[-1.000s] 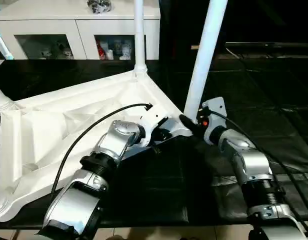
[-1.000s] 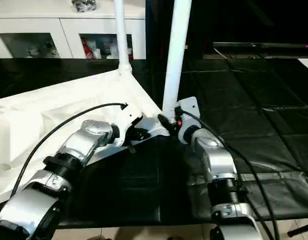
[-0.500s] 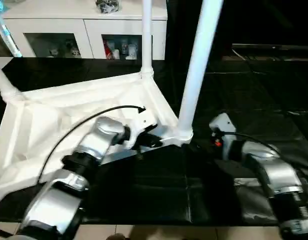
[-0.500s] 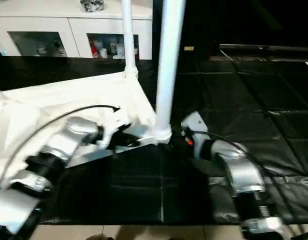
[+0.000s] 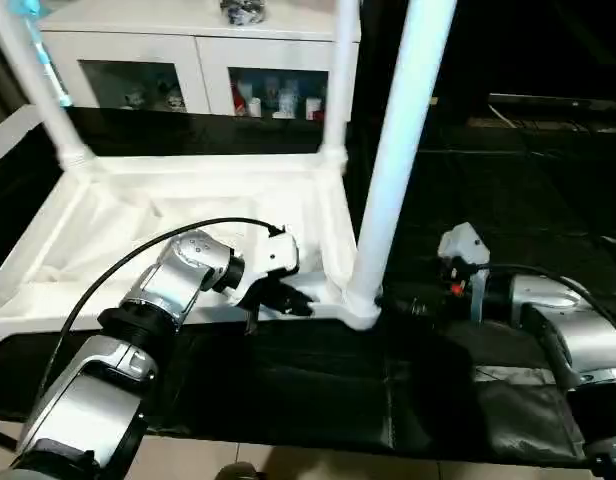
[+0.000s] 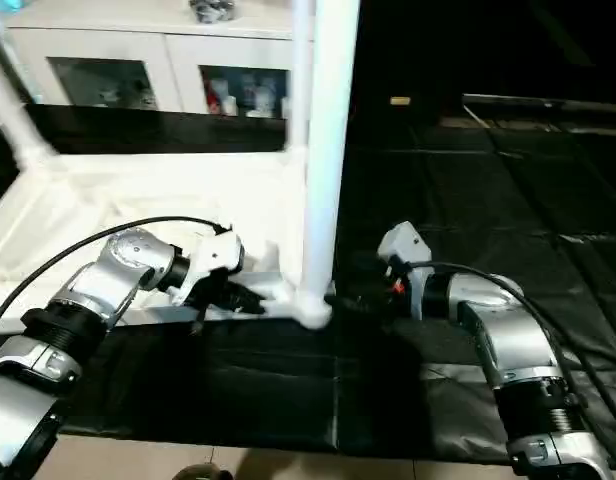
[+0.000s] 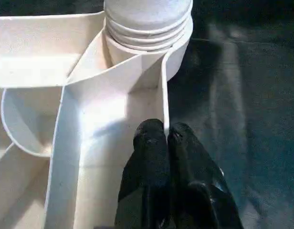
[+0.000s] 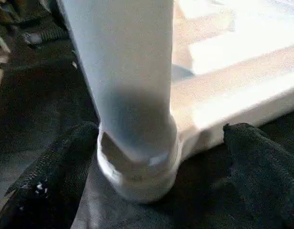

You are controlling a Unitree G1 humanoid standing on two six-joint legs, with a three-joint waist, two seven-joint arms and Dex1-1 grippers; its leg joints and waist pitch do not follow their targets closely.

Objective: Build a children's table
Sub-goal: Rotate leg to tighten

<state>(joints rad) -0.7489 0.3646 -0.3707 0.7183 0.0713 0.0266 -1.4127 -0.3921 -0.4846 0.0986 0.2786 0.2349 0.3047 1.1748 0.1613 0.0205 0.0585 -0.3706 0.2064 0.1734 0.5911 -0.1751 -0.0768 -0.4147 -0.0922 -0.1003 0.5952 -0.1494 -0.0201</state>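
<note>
My black fingers point(image 7: 152, 143) look rubbery and matt, pebbled in texture on my right gripper point(image 8: 152, 181). The tabletop point(image 5: 138, 220) and its legs point(image 5: 398, 150) are smooth white plastic with a soft sheen. My forearms point(image 5: 578, 340) are brushed silver metal. The black cover on the work table has a slight sheen at its creases.

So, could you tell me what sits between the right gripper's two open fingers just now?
The base of the near leg, seated in the tabletop's corner socket, stands between the right gripper's spread fingers; the right wrist view shows it.
</note>
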